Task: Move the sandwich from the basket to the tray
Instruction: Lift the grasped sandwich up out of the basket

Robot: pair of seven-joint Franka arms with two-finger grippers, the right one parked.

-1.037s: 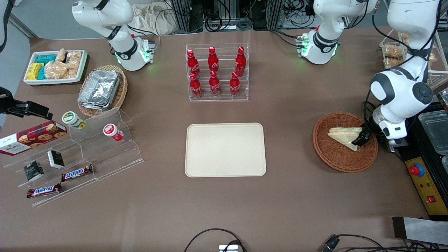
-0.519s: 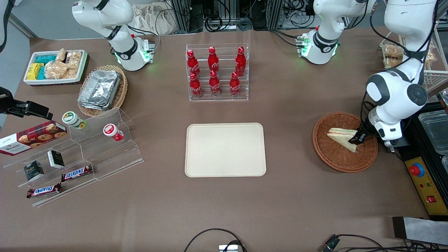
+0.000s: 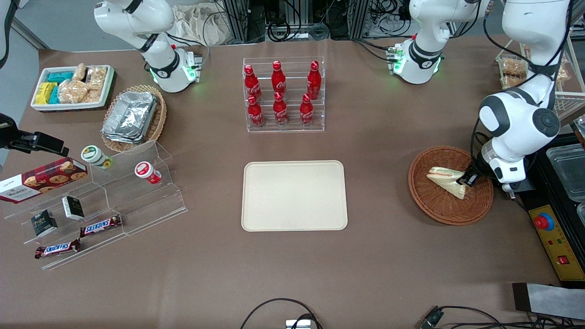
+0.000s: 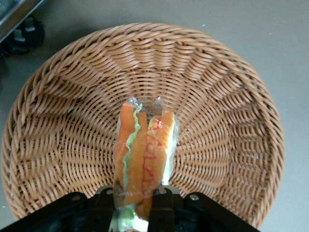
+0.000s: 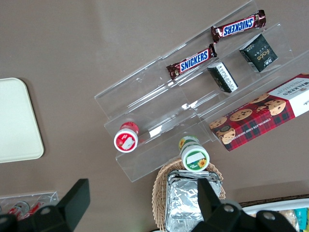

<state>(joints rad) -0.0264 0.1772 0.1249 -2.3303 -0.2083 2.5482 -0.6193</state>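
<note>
The clear-wrapped sandwich (image 3: 445,180) lies in the reddish-brown wicker basket (image 3: 434,205), toward the working arm's end of the table. My left gripper (image 3: 468,179) is shut on the sandwich's wide end, one black finger (image 4: 104,208) against each side of it. In the left wrist view the sandwich (image 4: 145,154) shows its orange-red and green filling, with the basket (image 4: 217,96) weave all round it and the gripper (image 4: 131,210) at its base. The cream-beige tray (image 3: 294,195) lies flat and bare at the table's middle.
A clear rack of red bottles (image 3: 283,93) stands farther from the camera than the tray. A yellow control box with a red button (image 3: 544,222) sits beside the basket at the table's edge. Clear stepped shelves with snacks (image 3: 100,201) lie toward the parked arm's end.
The gripper has closed onto the sandwich's wide end. The sandwich still lies in the basket, about where it was.
</note>
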